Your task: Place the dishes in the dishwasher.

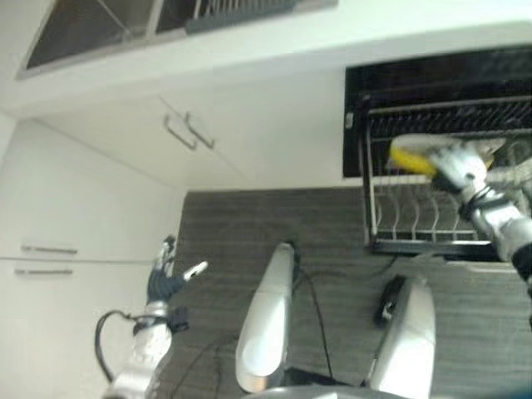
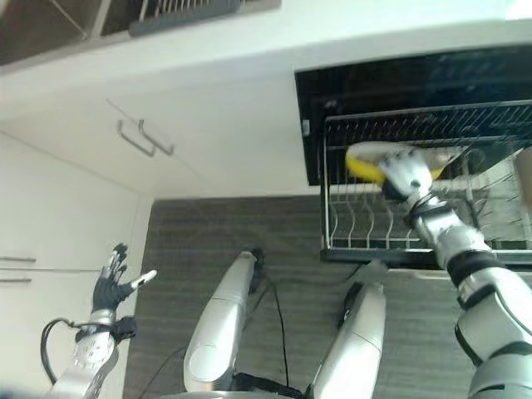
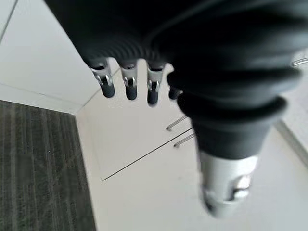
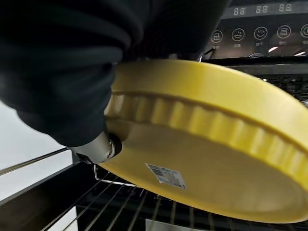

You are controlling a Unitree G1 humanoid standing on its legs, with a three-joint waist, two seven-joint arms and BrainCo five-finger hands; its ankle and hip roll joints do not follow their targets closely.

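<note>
A yellow plate with a fluted rim is held by my right hand, fingers and thumb pinching its edge. In the eye views the yellow plate hangs over the pulled-out wire rack of the open dishwasher. The rack's upright tines below the plate are bare. My left hand is low at the left, away from the dishwasher, with straight spread fingers and nothing in it.
White cabinet doors with bar handles run left of the dishwasher. More white doors with handles stand at the far left. Dark grey flooring lies in front. A dish rack stands on the counter above.
</note>
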